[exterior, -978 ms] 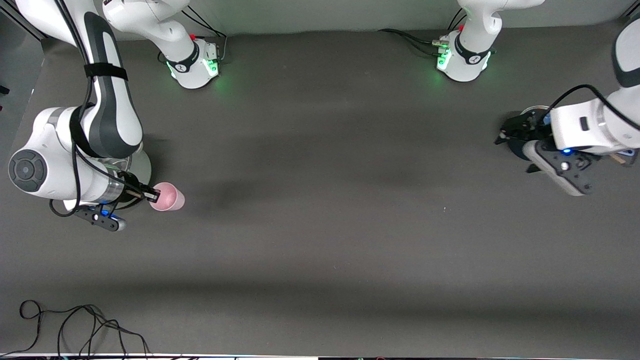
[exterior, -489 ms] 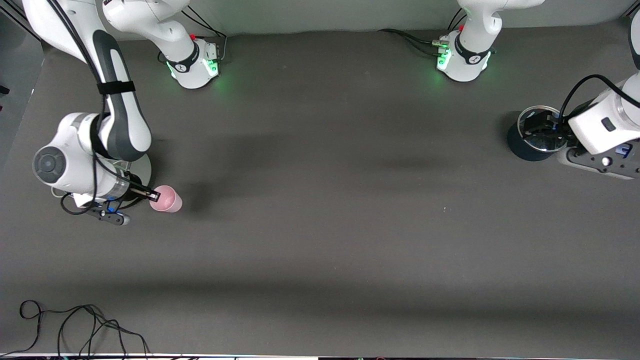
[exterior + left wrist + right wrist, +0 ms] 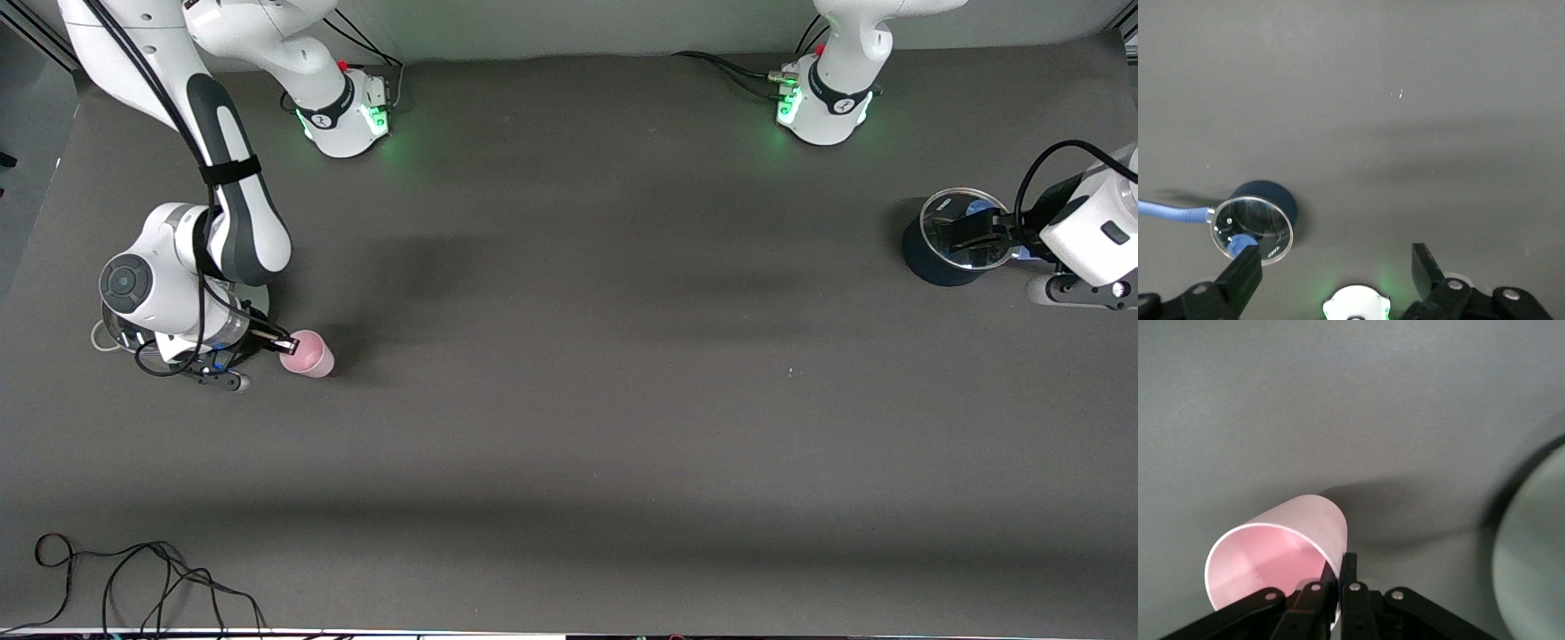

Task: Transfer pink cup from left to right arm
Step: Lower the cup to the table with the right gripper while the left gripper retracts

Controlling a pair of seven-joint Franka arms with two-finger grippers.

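So the pink cup is already with the right arm: the right claw is clamped shut on its rim, one slim finger inside and one outside, and it's carrying the cup low over the right arm's end of the counter. Compared with a second ago, that arm has tucked in and the cup has drifted a touch and looks lower. Over the same second the left claw has pulled back toward the edge of the counter at its own end, jaws spread wide with nothing between them, and now sits over the dark pot with the glass lid.

My read is that the carry itself is basically done, and what's left is the right arm putting the cup down or parking it, and the left arm seeing to the pot's lid.

On materials: the cup is smooth matte plastic, thin-walled, slightly tapered and open-mouthed, and in the right wrist view it's tilted on its side with the pinch right at the lip. Thin rim plus a two-finger pinch could let it swivel, I'd guess. The counter is a dark grey, soft-looking mat. The lid is clear, round and shiny, and what looks like a blue handle sticks out beside it.
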